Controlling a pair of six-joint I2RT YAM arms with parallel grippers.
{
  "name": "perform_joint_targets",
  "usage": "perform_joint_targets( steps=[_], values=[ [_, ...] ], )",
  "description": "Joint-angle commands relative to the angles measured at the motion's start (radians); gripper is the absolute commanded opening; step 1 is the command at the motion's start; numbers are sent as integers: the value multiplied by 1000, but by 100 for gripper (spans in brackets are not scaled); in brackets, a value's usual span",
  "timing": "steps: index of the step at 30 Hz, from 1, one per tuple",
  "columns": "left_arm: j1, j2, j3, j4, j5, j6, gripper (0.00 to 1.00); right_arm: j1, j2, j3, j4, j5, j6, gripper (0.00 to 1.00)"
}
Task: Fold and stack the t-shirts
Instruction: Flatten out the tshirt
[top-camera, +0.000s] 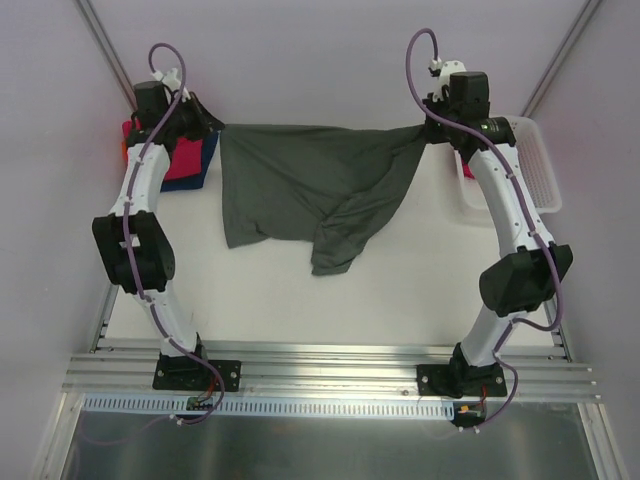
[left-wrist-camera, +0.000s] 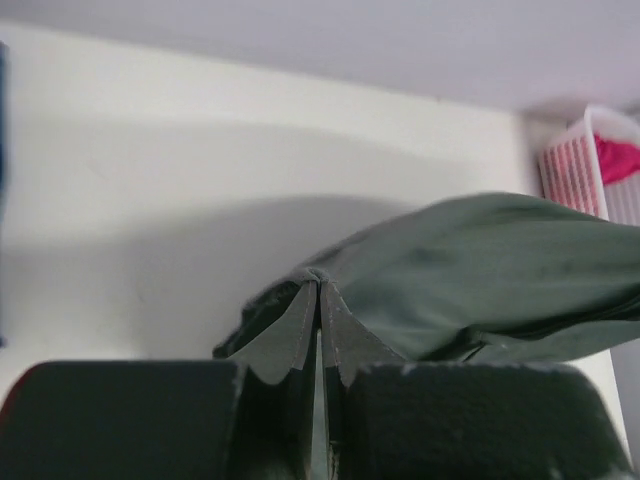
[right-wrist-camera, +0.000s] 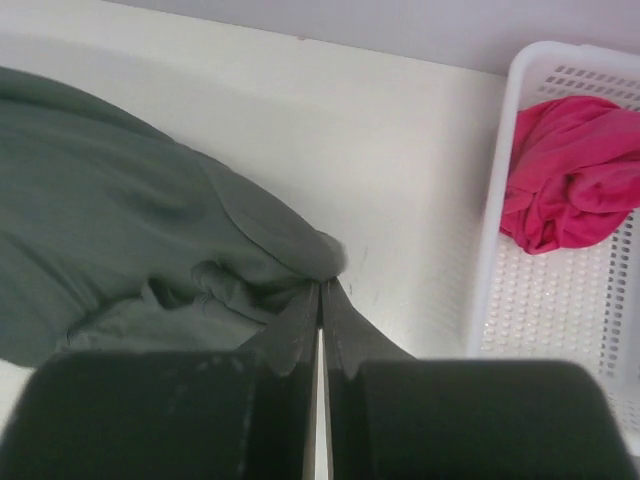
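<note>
Two pinches, and everything hangs on them! The left gripper (left-wrist-camera: 318, 285) is clenched on one corner of the large, soft dark grey t-shirt (top-camera: 310, 185). The right gripper (right-wrist-camera: 322, 285) is clamped on the opposite corner. The top edge runs stretched between them along the far side of the pale table (top-camera: 400, 300), and the rest trails down onto the surface in a rumpled, lopsided heap.

Here's the worry: each pair of jaws holds only a thin nip of cloth. A hard pull apart, I reckon, could slip a corner free and drop the whole thing. The lower half looks twisted under itself on the right, too; lay it down like that and the crease gets folded in.

Watch the sides! The left gripper sits just beside the folded stack of pink, blue and orange shirts (top-camera: 190, 160), so a swing leftward could drag that pile askew. The right one works close to the white plastic lattice basket (right-wrist-camera: 500, 200), where a crumpled bright pink shirt (right-wrist-camera: 570, 170) lies; a snag on that rim is possible. The grey back wall (top-camera: 320, 50) stands close behind both.

The open room lies toward the near edge: broad bare table, and to my eye the safest way to draw the cloth.
</note>
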Motion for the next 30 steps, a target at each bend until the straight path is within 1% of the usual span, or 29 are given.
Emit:
perform_joint_targets(
  steps=[1, 4, 7, 11, 13, 17, 19, 20, 22, 23, 24, 25, 26, 28, 29, 30],
  values=[
    [20, -77, 47, 0, -23, 45, 0, -11, 6, 88, 40, 12, -32, 1],
    [35, -121, 57, 4, -14, 42, 0, -14, -1, 113, 54, 13, -38, 1],
    [46, -184, 63, 4, -6, 27, 0, -14, -26, 125, 53, -19, -26, 1],
    [66, -247, 66, 10, -9, 1, 0, -10, -120, 67, 36, -69, 11, 0],
    [81, -282, 69, 12, -8, -9, 0, -10, -153, 33, 33, -66, 2, 0],
    [101, -351, 60, 13, -15, -21, 0, -16, -223, 19, 34, -48, -27, 0],
    [116, -397, 45, 10, 8, -56, 0, -14, -259, 16, 14, -65, -27, 1],
    [120, -414, 25, 10, 55, -67, 0, -14, -271, 15, -16, -95, -24, 1],
    [123, -451, -17, 6, 83, -102, 0, -16, -293, 16, -73, -131, 5, 1],
    [121, -492, -69, -2, 98, -107, 0, -14, -300, 10, -128, -160, 19, 1],
    [121, -514, -99, -7, 129, -127, 0, -14, -311, -14, -142, -177, 39, 1],
    [121, -558, -135, -11, 144, -136, 0, -14, -347, -51, -148, -197, 52, 2],
    [121, -578, -203, -25, 161, -142, 0, -11, -362, -132, -167, -244, 77, 2],
    [120, -632, -276, -45, 201, -162, 0, -7, -391, -203, -188, -279, 103, 2],
    [121, -643, -340, -80, 218, -173, 0, -5, -398, -279, -202, -316, 140, 2],
    [121, -652, -365, -98, 239, -179, 0, -4, -405, -315, -204, -339, 154, 2]
  ],
)
